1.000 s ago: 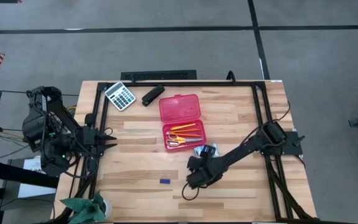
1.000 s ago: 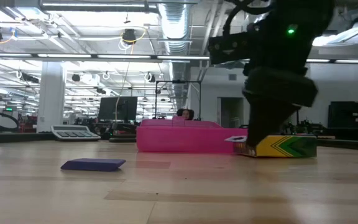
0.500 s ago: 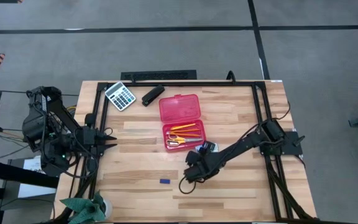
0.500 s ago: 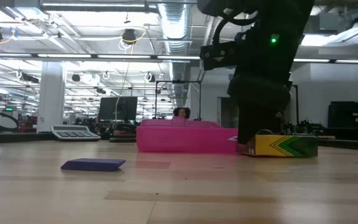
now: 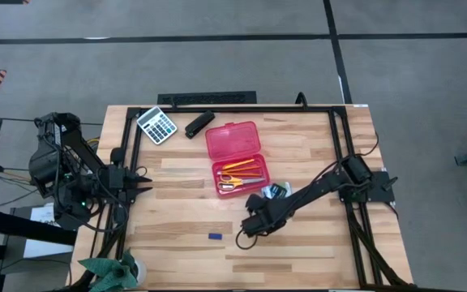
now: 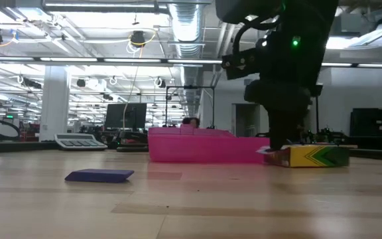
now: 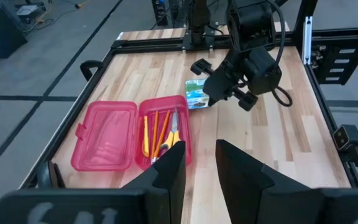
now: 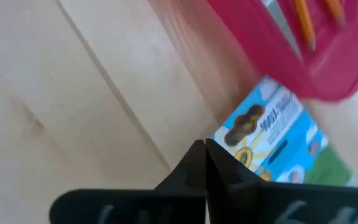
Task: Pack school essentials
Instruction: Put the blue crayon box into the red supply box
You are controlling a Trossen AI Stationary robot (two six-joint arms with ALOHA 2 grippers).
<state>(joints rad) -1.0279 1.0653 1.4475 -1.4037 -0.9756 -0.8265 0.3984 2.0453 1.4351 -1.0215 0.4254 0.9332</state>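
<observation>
the right claw (image 5: 254, 221), fingers pressed together and empty at lower centre of the high view, has nudged the green-and-white packet (image 5: 276, 191) right along the bench (image 5: 314, 243), just beside the open pink case (image 5: 238, 158), still unpacked.

Open pink plastic case (image 5: 235, 153): translucent pink lid & tray. Inside: orange pencils (image 5: 246, 165), yellow-handled scissors (image 5: 232, 182). Small packet (image 8: 278, 137): blue/white face w/ yellow sun motif, green edge; side yellow w/ green chevrons (image 6: 310, 156). Flat blue piece (image 5: 214, 237). Tabletop (image 5: 177, 211): pale wood strips.
</observation>
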